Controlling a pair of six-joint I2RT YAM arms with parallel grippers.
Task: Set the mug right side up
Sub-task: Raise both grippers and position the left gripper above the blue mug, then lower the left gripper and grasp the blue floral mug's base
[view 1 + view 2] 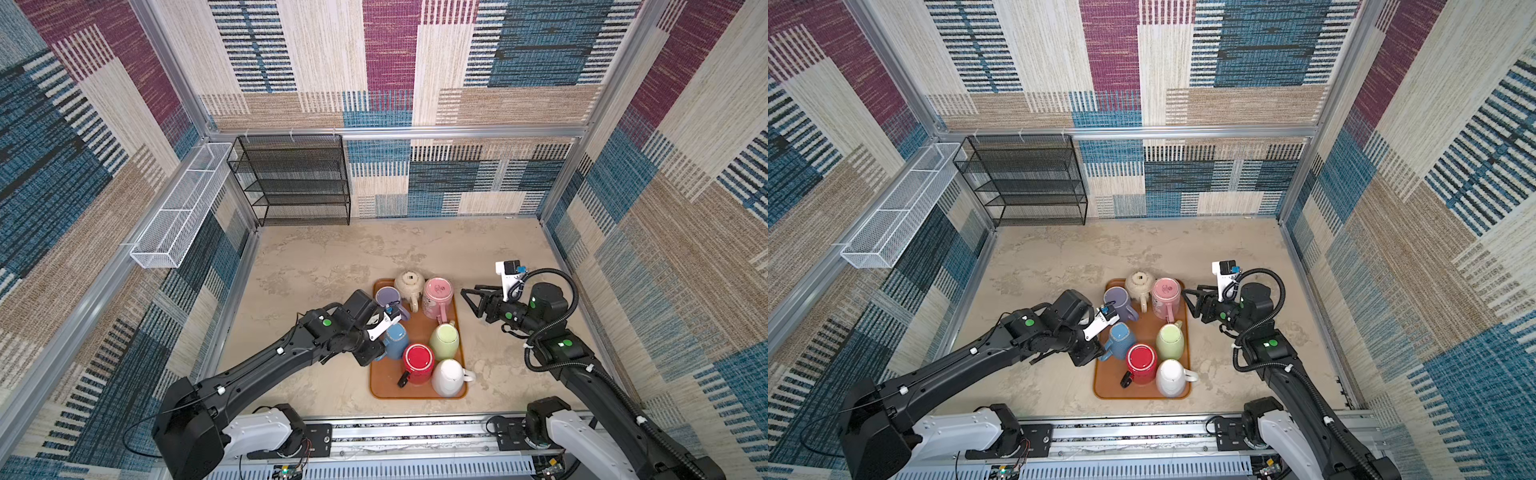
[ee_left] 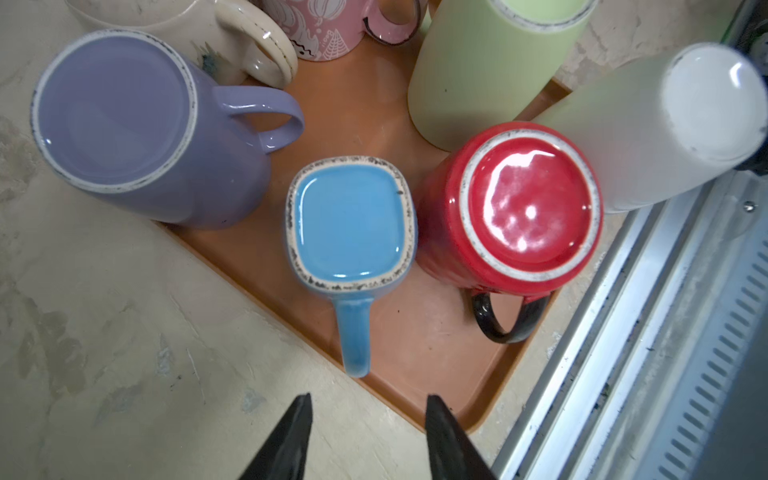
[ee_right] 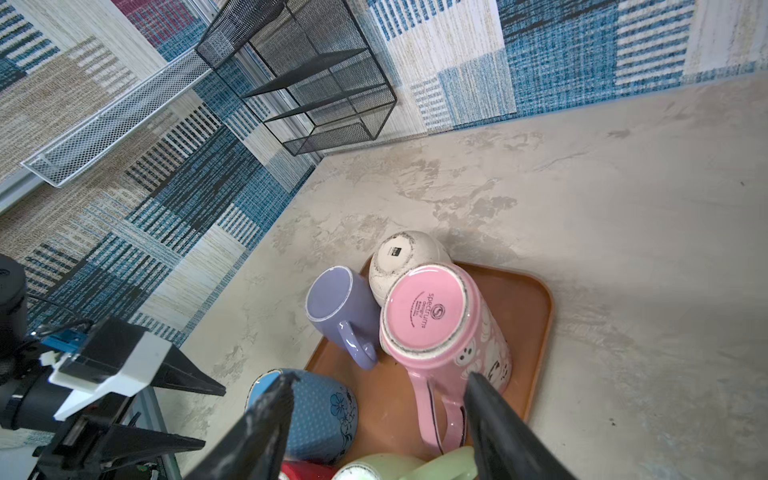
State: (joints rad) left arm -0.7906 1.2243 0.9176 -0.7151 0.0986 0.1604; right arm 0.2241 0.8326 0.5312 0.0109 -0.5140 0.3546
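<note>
Seven mugs stand on one orange tray (image 1: 384, 384), every one bottom up. The purple mug (image 1: 387, 297), cream mug (image 1: 409, 282) and pink mug (image 1: 437, 295) are at the tray's far end, the blue mug (image 2: 351, 224) and green mug (image 1: 444, 340) in its middle, and the red mug (image 1: 419, 361) and white mug (image 1: 448, 376) at its near end. One black mesh shelf (image 1: 295, 183) and one white wire basket (image 1: 183, 208) sit well beyond the tray (both against walls).

Both wrist views show the left gripper (image 2: 368, 415). Its fingers are parted with nothing between them, poised over the tray's edge, and the blue mug's handle points at the gap, untouched. In both top views that arm's wrist hides those fingers and part of the blue mug.

The right gripper (image 1: 469, 289) hangs just off the tray's right edge near the pink mug, jaws spread, empty. Only the right wrist view shows the print on the pink mug's base; the red and green mugs are cut off there.
</note>
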